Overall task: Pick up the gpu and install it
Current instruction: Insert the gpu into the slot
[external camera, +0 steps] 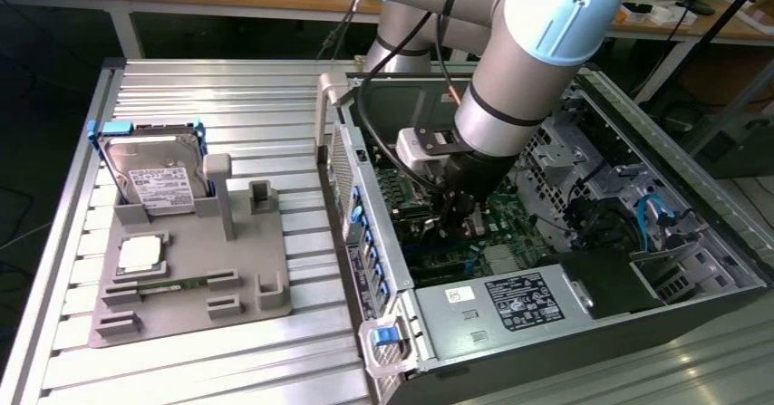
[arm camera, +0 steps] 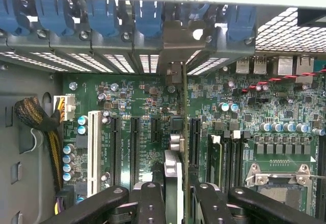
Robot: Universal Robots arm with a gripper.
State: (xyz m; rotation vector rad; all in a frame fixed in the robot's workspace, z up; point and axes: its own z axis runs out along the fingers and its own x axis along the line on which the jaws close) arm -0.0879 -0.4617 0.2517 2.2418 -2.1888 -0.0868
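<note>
The gpu [arm camera: 174,169] stands edge-on between my fingers [arm camera: 151,203], a thin card running up to its silver end bracket [arm camera: 179,43] at the case's rear slot openings. It sits over the motherboard [arm camera: 132,102], in line with a black expansion slot [arm camera: 194,135]; I cannot tell whether it is seated. In the exterior view my gripper [external camera: 458,216] reaches down inside the open computer case [external camera: 400,351], close above the motherboard [external camera: 466,258]. The gripper [arm camera: 175,203] is shut on the gpu.
A grey fixture [external camera: 248,278] at the exterior view's left holds the silver hard drive [external camera: 158,174], a processor chip [external camera: 143,255] and a green memory stick [external camera: 169,284]. Blue slot latches [arm camera: 102,15], a white slot [arm camera: 93,152], a cable bundle [arm camera: 35,119] and the processor socket [arm camera: 280,178] surround the card.
</note>
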